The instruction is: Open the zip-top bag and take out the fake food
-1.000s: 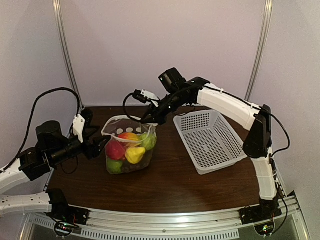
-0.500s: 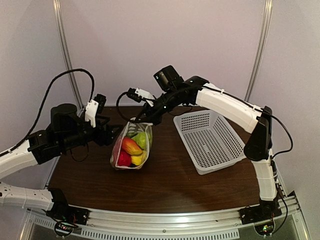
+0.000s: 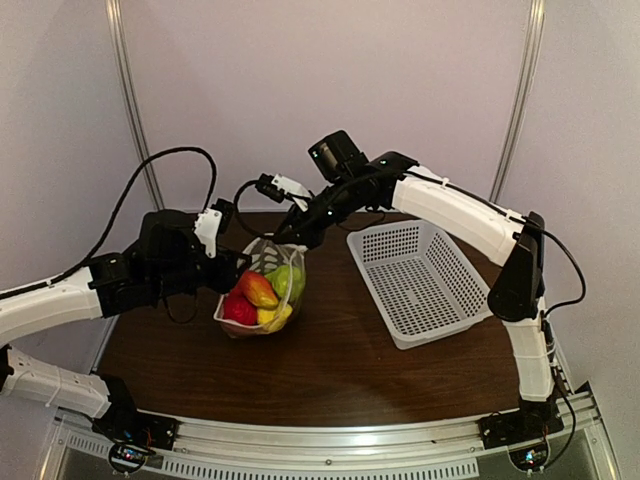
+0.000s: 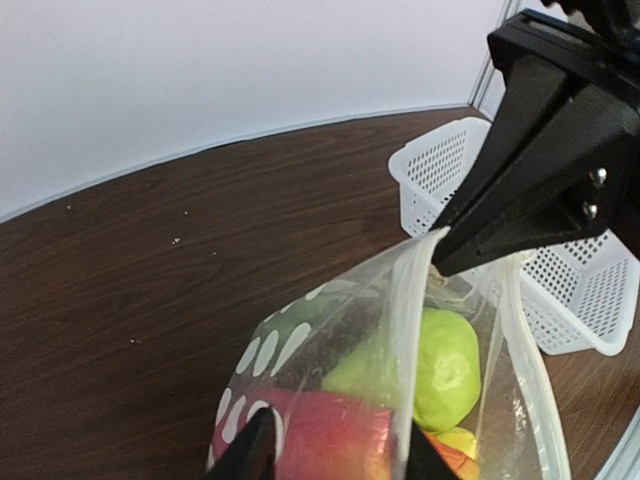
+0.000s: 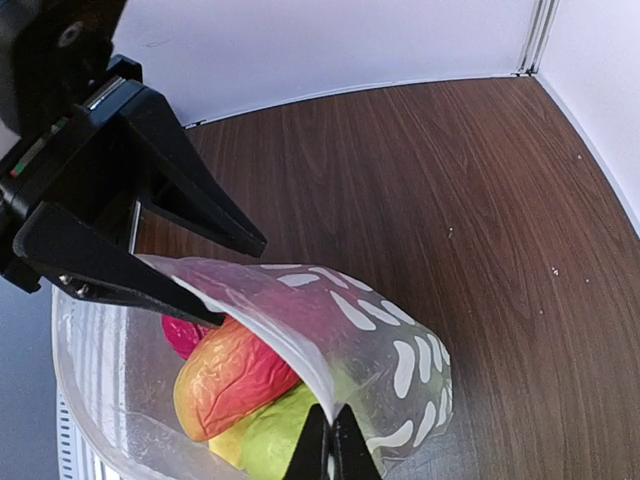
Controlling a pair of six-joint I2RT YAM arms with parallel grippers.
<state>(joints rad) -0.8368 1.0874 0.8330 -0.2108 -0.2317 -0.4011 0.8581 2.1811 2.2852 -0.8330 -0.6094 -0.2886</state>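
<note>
Dark wood surface (image 3: pixel 330 380), white basket (image 3: pixel 372 290) at right. The zip-top bag (image 5: pixel 380 340) sits left of centre, fake food (image 4: pixel 440 370) inside. Right claw (image 3: pixel 290 240) is pinched on one lip. Left claw (image 3: pixel 238 272) straddles the same lip, jaws apart. Risk: the thin film slips under pull and the bag tips.

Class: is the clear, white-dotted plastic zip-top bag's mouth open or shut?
Open: the zip-top bag has its rims apart, right gripper pinching one, plastic fruit showing between.
</note>
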